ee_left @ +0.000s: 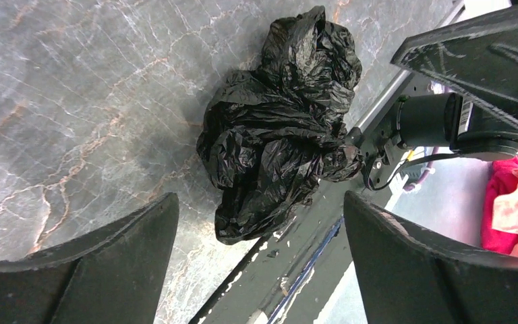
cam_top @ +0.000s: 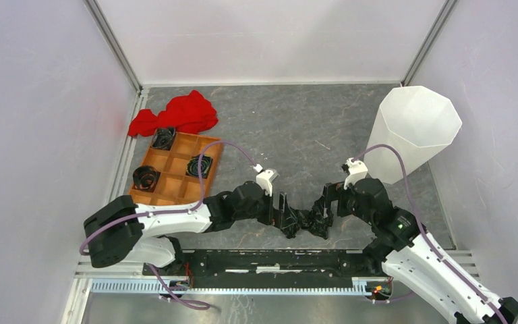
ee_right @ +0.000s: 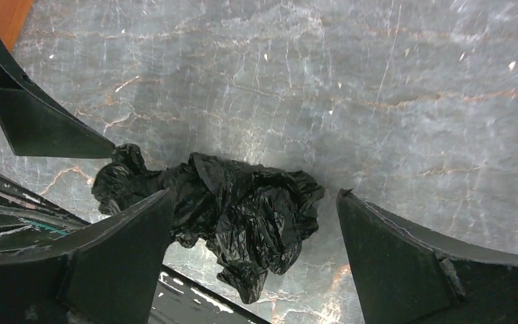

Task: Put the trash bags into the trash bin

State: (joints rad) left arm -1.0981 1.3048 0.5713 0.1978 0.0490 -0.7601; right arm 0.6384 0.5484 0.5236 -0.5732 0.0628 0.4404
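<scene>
Between your two tools, at the tabletop's [cam_top: 297,128] near edge, lies the crumpled black bag [cam_top: 308,223]. Your left tool [ee_left: 260,202] and right tool [ee_right: 253,196] flank it, jaws wide apart, gripping nothing. Your white bin [cam_top: 415,131] stands well apart, far right.

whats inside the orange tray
Three black rolls, each in its own compartment of the orange tray; the rest look empty. Anything beneath them is hidden.

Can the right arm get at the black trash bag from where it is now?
Probably yes: the right gripper is open with the trash bag lying just ahead; nothing blocks it, though the left gripper crowds it.
</scene>
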